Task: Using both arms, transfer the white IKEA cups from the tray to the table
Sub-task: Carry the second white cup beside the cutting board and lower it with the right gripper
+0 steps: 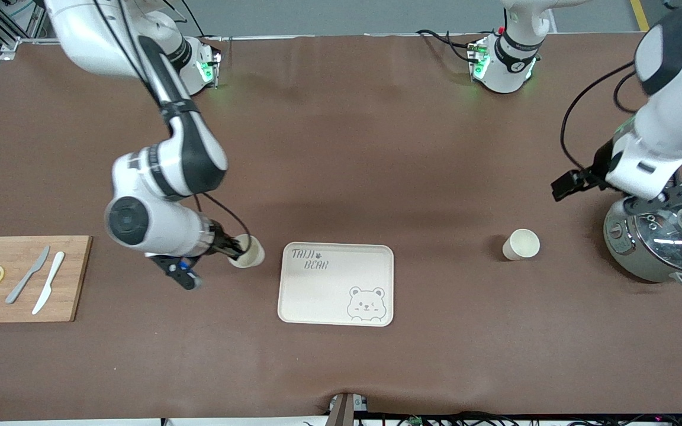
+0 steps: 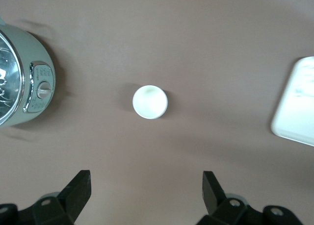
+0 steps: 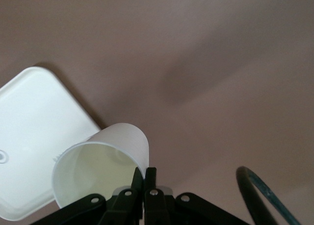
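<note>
One white cup [image 1: 248, 253] is pinched by its rim in my shut right gripper [image 1: 235, 248], tilted, just beside the bear-print tray [image 1: 336, 296] on the side toward the right arm's end. In the right wrist view one finger is inside the cup [image 3: 98, 168] and one outside, with the gripper [image 3: 145, 175] shut on the wall and the tray [image 3: 29, 132] close by. The second white cup [image 1: 521, 244] stands upright on the table between the tray and the pot. My left gripper [image 2: 145, 186] is open and empty, high up near the pot, looking down on this cup [image 2: 150, 102].
A grey-green cooker pot with a glass lid [image 1: 666, 239] stands at the left arm's end, also in the left wrist view [image 2: 22, 83]. A wooden cutting board [image 1: 68, 296] with two lemon slices, a grey knife and a white knife lies at the right arm's end.
</note>
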